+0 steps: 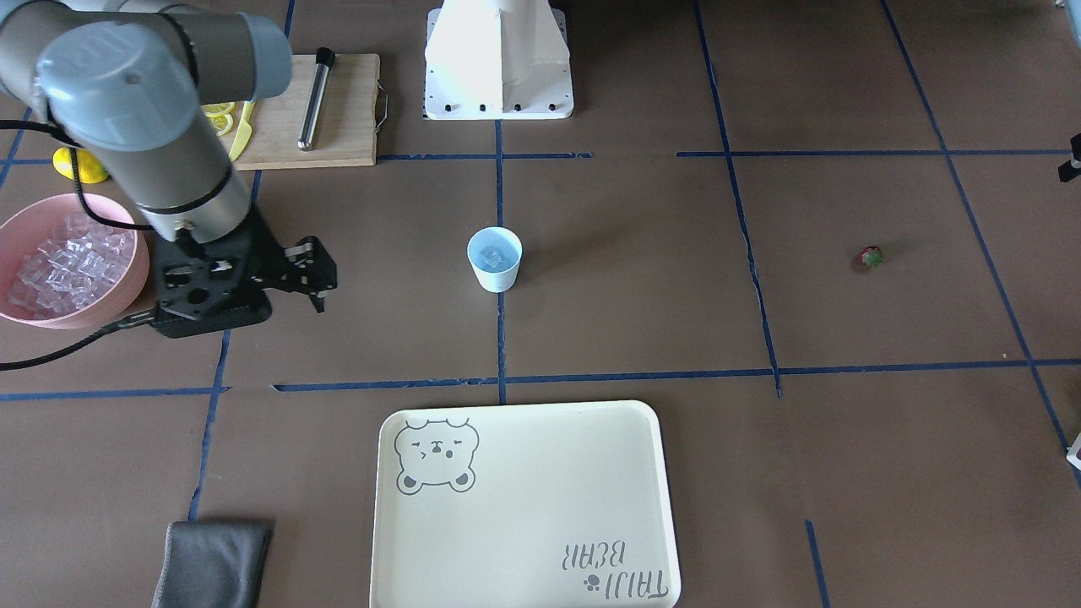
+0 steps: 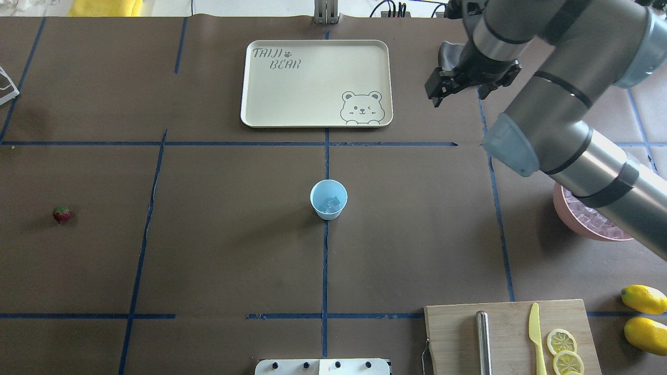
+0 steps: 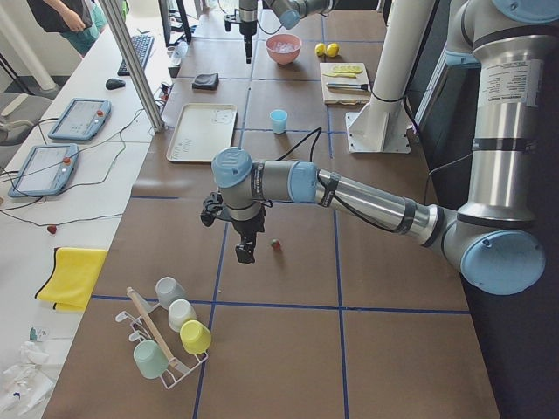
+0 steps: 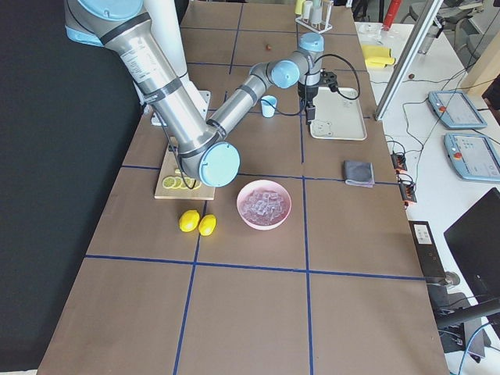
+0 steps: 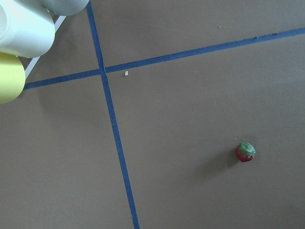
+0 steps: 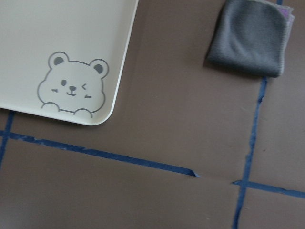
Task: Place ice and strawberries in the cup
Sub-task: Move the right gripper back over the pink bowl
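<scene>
The light-blue cup (image 1: 495, 260) stands upright at the table's middle, with a few ice cubes (image 2: 331, 204) inside. More ice (image 1: 72, 263) fills the pink bowl (image 1: 127, 291). The strawberry (image 1: 871, 257) lies alone on the table; it also shows in the left wrist view (image 5: 245, 152). My right gripper (image 1: 319, 277) hovers between the bowl and the cup, near the tray's corner, and looks open and empty. My left gripper (image 3: 246, 253) hangs just beside the strawberry (image 3: 276, 245); I cannot tell whether it is open or shut.
A cream tray (image 1: 524, 540) lies beyond the cup and a grey cloth (image 1: 215, 561) next to it. A cutting board (image 2: 510, 338) holds a knife, a metal rod and lemon slices, with two lemons (image 2: 643, 298) beside it. A rack of cups (image 3: 170, 336) stands near the left arm.
</scene>
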Tool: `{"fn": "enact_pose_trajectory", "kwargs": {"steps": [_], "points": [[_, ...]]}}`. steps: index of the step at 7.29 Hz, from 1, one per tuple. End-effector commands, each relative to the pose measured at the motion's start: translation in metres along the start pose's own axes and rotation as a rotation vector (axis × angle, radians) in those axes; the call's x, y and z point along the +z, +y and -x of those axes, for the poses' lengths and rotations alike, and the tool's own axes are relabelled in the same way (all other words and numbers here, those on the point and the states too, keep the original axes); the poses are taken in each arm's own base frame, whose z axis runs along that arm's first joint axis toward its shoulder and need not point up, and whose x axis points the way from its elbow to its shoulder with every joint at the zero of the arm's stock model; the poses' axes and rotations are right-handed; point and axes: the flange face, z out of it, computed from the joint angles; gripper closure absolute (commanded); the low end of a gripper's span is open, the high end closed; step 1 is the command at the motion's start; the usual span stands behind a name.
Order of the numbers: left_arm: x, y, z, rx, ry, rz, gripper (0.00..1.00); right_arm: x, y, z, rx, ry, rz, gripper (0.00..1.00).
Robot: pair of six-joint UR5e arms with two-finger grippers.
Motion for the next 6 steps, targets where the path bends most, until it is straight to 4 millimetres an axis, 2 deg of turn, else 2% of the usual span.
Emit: {"fn": "enact_pose_trajectory", "kwargs": {"steps": [1,2,3,4,5,6], "points": [[-0.007,-0.003,-0.007,0.023,-0.001,-0.023,0.0,-0.019,0.045,-0.171,-0.151,-0.008,0.035,0.0],[-0.012,-0.004,-0.012,0.035,-0.003,-0.038,0.0,-0.025,0.079,-0.256,-0.202,-0.023,0.055,0.0],[-0.016,-0.009,-0.015,0.075,-0.014,-0.073,0.0,-0.029,0.118,-0.326,-0.234,-0.011,0.067,0.0],[-0.019,-0.011,-0.018,0.099,-0.019,-0.1,0.0,-0.031,0.164,-0.383,-0.218,0.002,0.084,0.0],[-0.016,-0.014,-0.016,0.097,-0.014,-0.097,0.0,-0.029,0.212,-0.426,-0.158,-0.009,0.101,0.0],[-0.023,-0.023,-0.023,0.112,0.001,-0.111,0.0,-0.032,0.259,-0.463,-0.033,-0.025,0.099,0.0]]}}
